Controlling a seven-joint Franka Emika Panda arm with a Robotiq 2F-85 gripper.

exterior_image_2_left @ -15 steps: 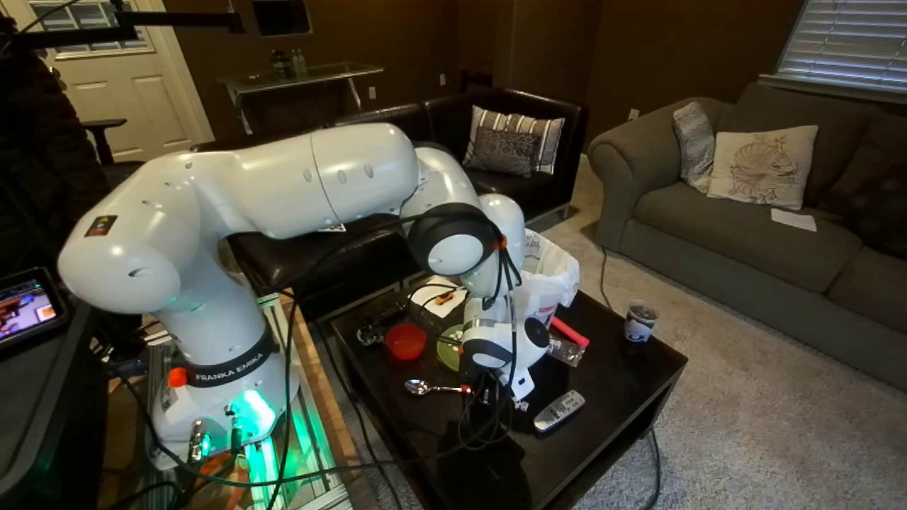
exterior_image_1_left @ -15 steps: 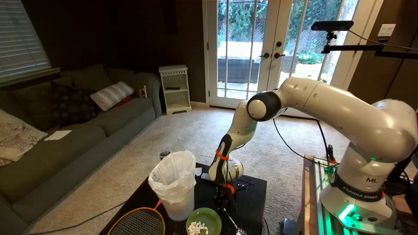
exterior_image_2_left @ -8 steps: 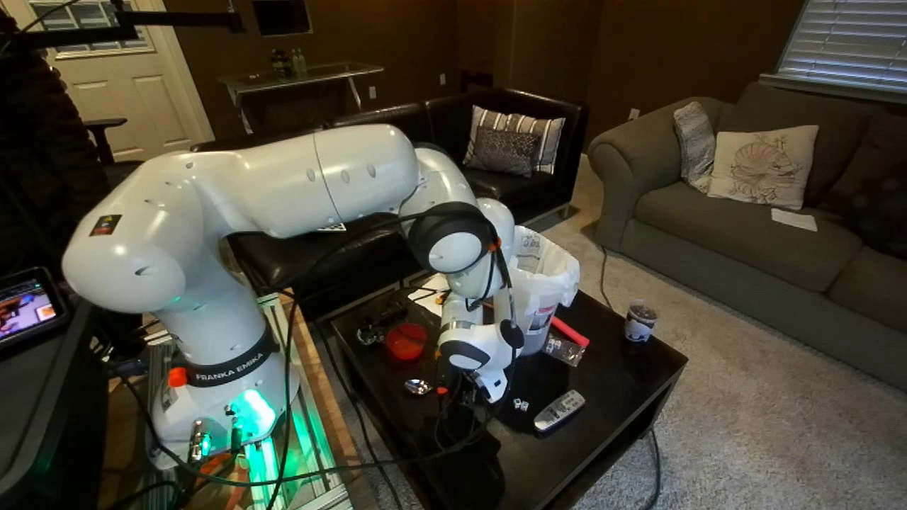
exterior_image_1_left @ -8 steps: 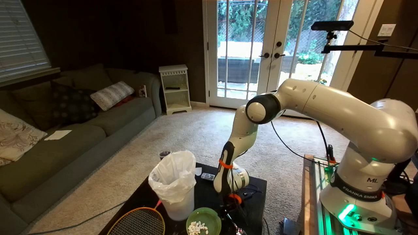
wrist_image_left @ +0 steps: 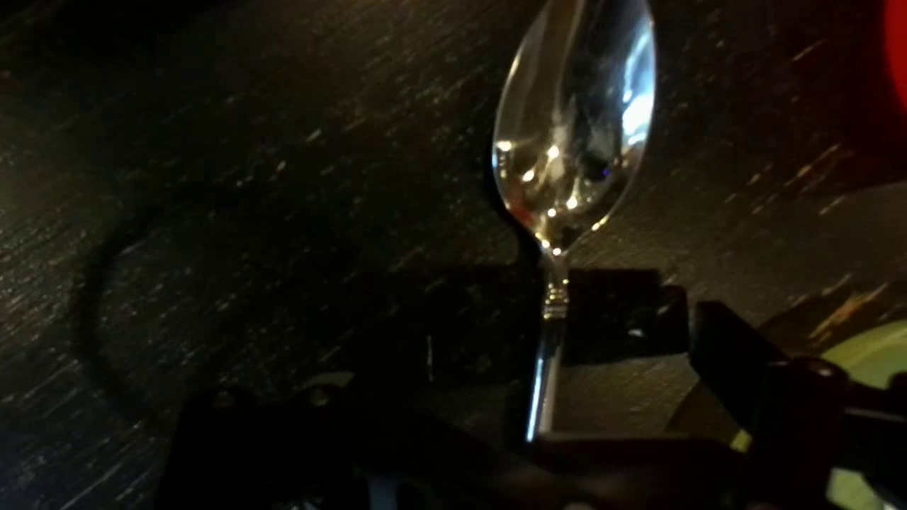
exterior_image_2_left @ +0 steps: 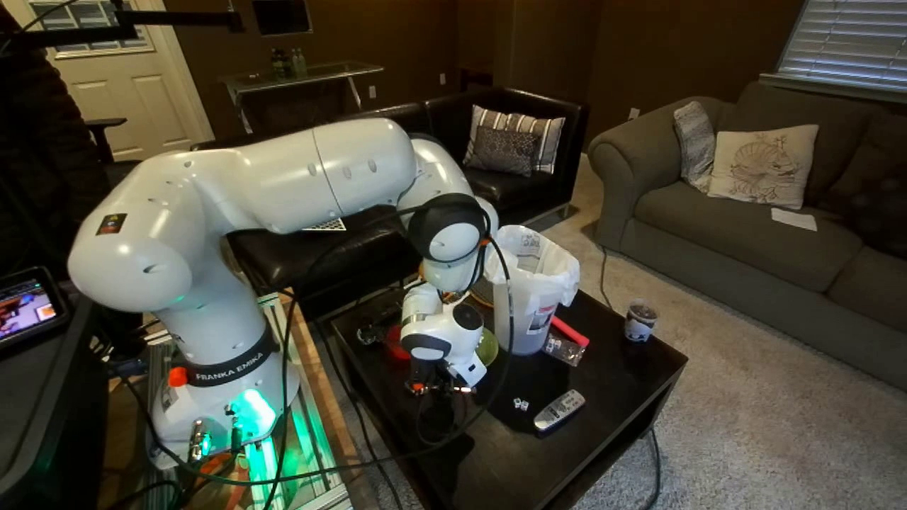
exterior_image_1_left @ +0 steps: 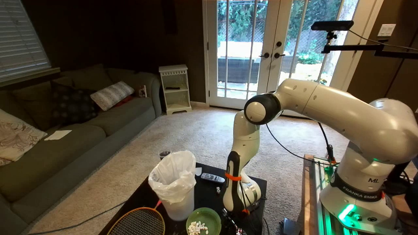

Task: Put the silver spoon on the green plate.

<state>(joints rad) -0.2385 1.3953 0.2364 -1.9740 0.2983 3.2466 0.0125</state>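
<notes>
The silver spoon lies on the dark table, its bowl (wrist_image_left: 574,127) in the upper middle of the wrist view and its handle running down between my fingers. In an exterior view part of the spoon (exterior_image_1_left: 232,223) shows below the arm; in an exterior view only its handle end (exterior_image_2_left: 464,389) shows clearly. My gripper (wrist_image_left: 556,336) is open, with its fingers on either side of the handle and apart from it. The green plate (exterior_image_1_left: 210,217) holds several small white pieces and stands beside the spoon. The plate (exterior_image_2_left: 489,347) also shows partly behind the arm, and its edge (wrist_image_left: 871,354) in the wrist view.
A lined white bin (exterior_image_1_left: 179,207) stands close to the plate, with a racket (exterior_image_1_left: 138,223) in front. A red bowl (exterior_image_2_left: 397,343) is partly hidden behind the arm. A grey remote (exterior_image_2_left: 560,411) and small white pieces (exterior_image_2_left: 521,404) lie on the table. Cables hang from the arm.
My arm has moved across the table to the spoon, leftward and rightward in the respective exterior views. The remote and plate are less covered. The spoon has not visibly moved.
</notes>
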